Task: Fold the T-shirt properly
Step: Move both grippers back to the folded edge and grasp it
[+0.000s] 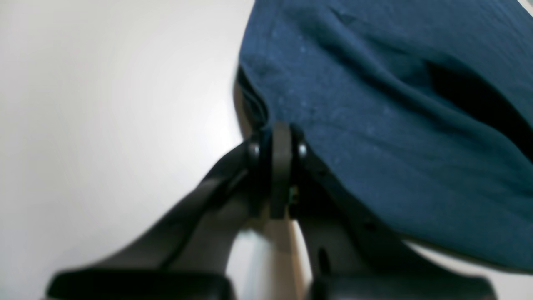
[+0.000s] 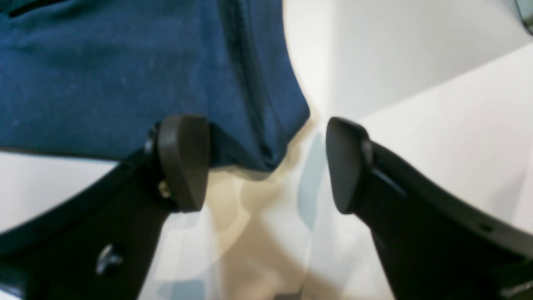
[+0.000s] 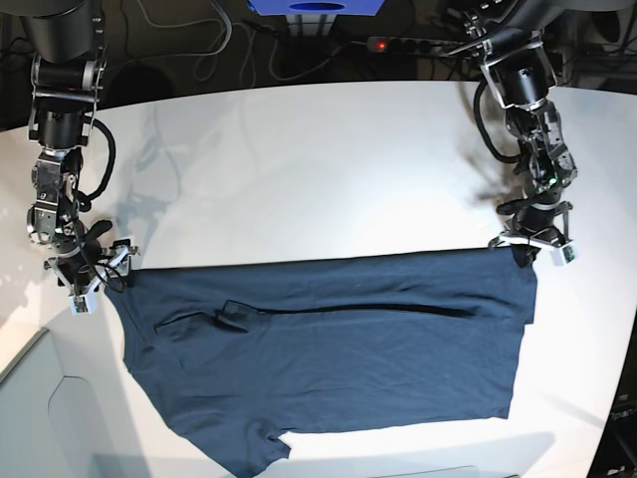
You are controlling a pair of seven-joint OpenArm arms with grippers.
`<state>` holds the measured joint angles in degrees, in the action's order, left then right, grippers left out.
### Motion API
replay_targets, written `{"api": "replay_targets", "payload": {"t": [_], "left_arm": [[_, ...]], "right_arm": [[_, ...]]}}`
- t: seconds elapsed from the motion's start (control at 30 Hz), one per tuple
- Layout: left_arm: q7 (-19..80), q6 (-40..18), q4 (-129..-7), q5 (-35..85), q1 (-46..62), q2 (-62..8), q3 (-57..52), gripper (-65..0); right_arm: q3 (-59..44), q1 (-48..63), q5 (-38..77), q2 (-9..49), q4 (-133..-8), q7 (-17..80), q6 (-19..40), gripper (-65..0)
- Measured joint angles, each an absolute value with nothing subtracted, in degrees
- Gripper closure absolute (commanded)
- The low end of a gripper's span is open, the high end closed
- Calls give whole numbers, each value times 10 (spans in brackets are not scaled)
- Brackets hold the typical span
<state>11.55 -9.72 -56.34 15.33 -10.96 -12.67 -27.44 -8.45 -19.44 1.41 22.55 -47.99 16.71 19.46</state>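
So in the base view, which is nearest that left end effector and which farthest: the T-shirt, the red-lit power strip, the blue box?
1. T-shirt: its far right corner is pinched in the left end effector.
2. Power strip: back edge, right of centre.
3. Blue box: back edge, centre, farthest.

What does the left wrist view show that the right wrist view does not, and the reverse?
Only the left wrist view shows the left gripper shut, pinching the edge of the dark navy-blue cloth T-shirt. Only the right wrist view shows the right gripper with jaws standing apart, a corner of the shirt between them, one pad against the fabric. Both show navy cloth on the glossy white table.
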Motion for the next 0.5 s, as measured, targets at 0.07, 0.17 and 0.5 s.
{"api": "replay_targets", "payload": {"t": [0.07, 0.17, 0.5], "left_arm": [[115, -97, -562, 152, -110, -127, -274, 0], [118, -97, -564, 152, -109, -127, -274, 0], [267, -91, -757, 141, -53, -122, -275, 0]], "right_arm": [[-83, -191, 16, 225, -480, 166, 197, -136], [-82, -184, 17, 222, -487, 158, 201, 0], [-83, -126, -4, 246, -613, 206, 203, -1]]}}
